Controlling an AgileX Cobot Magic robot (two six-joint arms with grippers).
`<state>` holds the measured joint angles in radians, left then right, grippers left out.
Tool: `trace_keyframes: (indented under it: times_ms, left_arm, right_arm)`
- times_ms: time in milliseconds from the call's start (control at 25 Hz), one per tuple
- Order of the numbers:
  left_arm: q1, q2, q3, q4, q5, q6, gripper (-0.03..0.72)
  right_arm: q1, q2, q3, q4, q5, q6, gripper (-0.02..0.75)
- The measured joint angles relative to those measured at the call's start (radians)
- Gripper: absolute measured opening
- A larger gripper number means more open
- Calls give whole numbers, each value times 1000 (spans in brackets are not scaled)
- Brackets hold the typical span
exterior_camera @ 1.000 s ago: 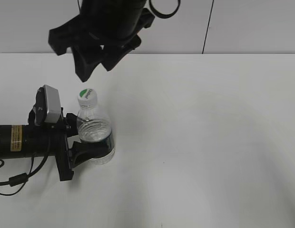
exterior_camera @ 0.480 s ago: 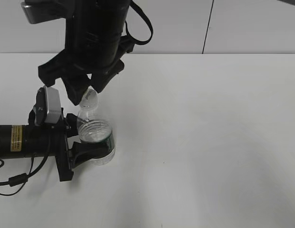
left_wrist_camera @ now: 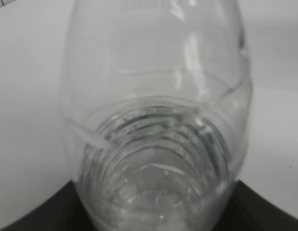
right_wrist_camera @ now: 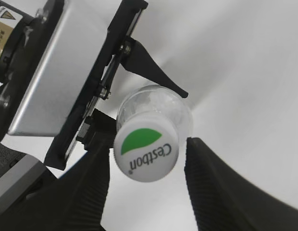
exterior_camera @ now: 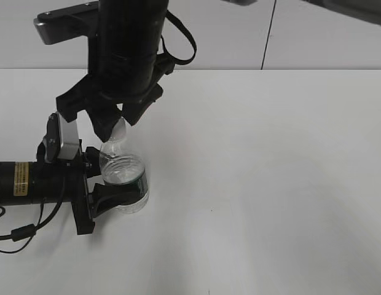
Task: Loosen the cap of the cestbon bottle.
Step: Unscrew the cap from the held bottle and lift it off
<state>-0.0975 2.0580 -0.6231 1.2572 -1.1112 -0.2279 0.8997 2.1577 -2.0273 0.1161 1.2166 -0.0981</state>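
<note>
Step in hand, by judgement: closing on the cap before twisting. Nearest the exterior camera, left gripper [exterior_camera: 120, 193] clamped around the lower body of the cestbon bottle [exterior_camera: 123, 178], holding it upright on the white table [exterior_camera: 270, 184]; black jaw corners visible at both lower edges of the left wrist view, flush against the bottle. Above the bottle, right gripper [right_wrist_camera: 148, 168] lowered over the neck, jaws parted, one finger on each side of the cap [right_wrist_camera: 146, 148], a narrow gap showing on the right side, the left side close or possibly touching; nothing gripped yet. Recommended: centre the fingers on the cap, level with its side wall and clear of the shoulder; close firmly, then rotate about the bottle's axis; keep the lower clamp tight, since thin plastic likely deforms and slips under torque. Materials: bottle clear, thin-walled, glossy, with ribbed rings on the shoulder [left_wrist_camera: 158, 144] and a dark green label band low down; cap small, round, white, smooth-topped, bearing a green leaf mark and "Cestbon" lettering. Beyond the bottle, table matt and plain; rear wall [exterior_camera: 326, 34] pale, with one dark vertical seam.
</note>
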Motion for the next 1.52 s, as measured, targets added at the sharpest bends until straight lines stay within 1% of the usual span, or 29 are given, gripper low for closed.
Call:
trace_keyframes:
  times_ms: [160,280,320,400,520,600,680,840,920,1040,1240,1360,1520]
  left_arm:
    - [0,0,0,0,0,0,391]
    - [0,0,0,0,1,-1,391]
    - [0,0,0,0,1,-1,391]
    - [0,0,0,0,1,-1,391]
    - [0,0,0,0,2,-1,391]
    - [0,0,0,0,2,-1,391]
    - [0,-1,0,1,3,-1,391]
    - [0,-1,0,1,4,-1,390]
    - [0,-1,0,1,4,-1,390]
    - [0,-1,0,1,4,-1,390]
    - [0,-1,0,0,4,-4,390]
    - [0,-1,0,-1,4,-5,390]
    - [0,-1,0,-1,5,-6,384]
  right_arm:
    - [0,1,0,-10,0,0,382]
    - [0,1,0,-8,0,0,311]
    - [0,1,0,-8,0,0,303]
    - [0,1,0,-8,0,-11,303]
    - [0,1,0,-8,0,-96,303]
    - [0,1,0,-8,0,-231,303]
    - [0,1,-1,-8,0,-415,303]
    - [0,1,-9,-11,1,-888,303]
    - [0,1,-10,-19,-1,-1088,303]
    - [0,1,-10,-29,-4,-1267,301]
    - [0,0,-14,-34,-7,-1333,300]
    - [0,0,-32,-32,5,-1335,300]
    - [0,-16,-51,-29,9,-1292,300]
